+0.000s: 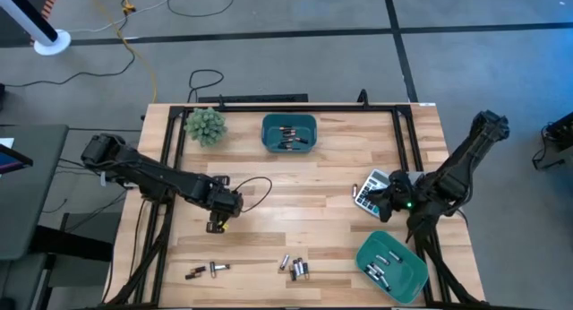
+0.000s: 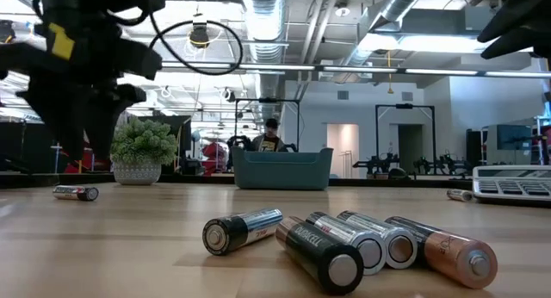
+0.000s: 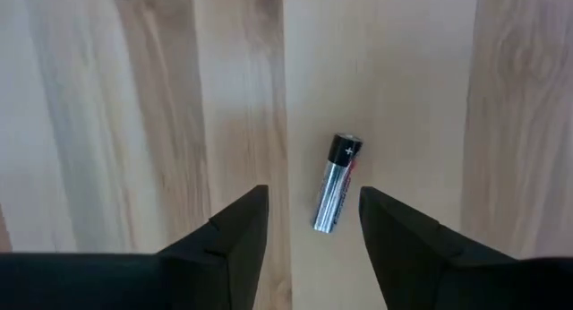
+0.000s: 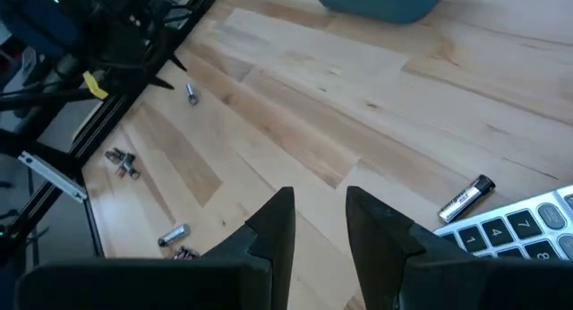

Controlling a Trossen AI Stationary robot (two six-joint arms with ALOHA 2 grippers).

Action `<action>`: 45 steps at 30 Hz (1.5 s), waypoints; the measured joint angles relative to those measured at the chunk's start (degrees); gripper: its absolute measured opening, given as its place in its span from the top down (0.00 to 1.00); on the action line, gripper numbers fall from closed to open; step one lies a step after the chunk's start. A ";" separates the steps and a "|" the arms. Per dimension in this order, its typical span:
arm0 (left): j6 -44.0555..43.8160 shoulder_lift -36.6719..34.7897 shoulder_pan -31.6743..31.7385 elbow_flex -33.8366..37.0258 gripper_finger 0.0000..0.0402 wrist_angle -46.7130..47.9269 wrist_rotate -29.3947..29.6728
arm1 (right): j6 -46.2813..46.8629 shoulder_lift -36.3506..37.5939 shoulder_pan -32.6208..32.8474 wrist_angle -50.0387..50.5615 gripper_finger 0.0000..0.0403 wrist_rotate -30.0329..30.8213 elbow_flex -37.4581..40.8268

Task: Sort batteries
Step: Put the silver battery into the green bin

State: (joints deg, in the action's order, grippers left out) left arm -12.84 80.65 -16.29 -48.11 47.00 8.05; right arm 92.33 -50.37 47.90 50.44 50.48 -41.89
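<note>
Left gripper (jaws spread) hovers over the desk. A battery lies flat between its fingertips, untouched.

Bright even overhead light; low view foreground sharp.
</note>
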 joint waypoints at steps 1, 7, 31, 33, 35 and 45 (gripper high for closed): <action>0.17 -0.01 0.00 0.90 0.57 -1.08 -0.02 | 0.00 0.00 -0.20 -0.05 0.71 0.00 0.00; 0.18 0.03 0.20 6.71 0.58 -10.69 -0.79 | -0.27 0.00 -0.46 -0.09 0.71 0.00 0.00; -4.89 0.11 0.20 11.74 0.92 -16.63 -0.57 | -5.05 0.02 -0.42 -0.09 0.71 -0.02 0.00; -4.74 0.38 0.25 9.44 0.92 -14.81 1.55 | -5.80 0.02 -0.42 -0.27 0.71 -0.02 0.00; -3.79 0.22 0.35 5.48 0.92 -13.40 3.74 | -5.82 0.02 -0.42 -0.22 0.71 -0.19 0.00; 4.60 1.45 0.94 -12.65 0.92 -10.11 14.41 | -5.95 0.04 -0.42 0.13 0.71 -0.96 0.00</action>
State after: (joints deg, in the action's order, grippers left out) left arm -8.24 82.10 -15.35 -60.75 36.88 22.46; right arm 86.38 -50.33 47.48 50.57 49.51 -41.89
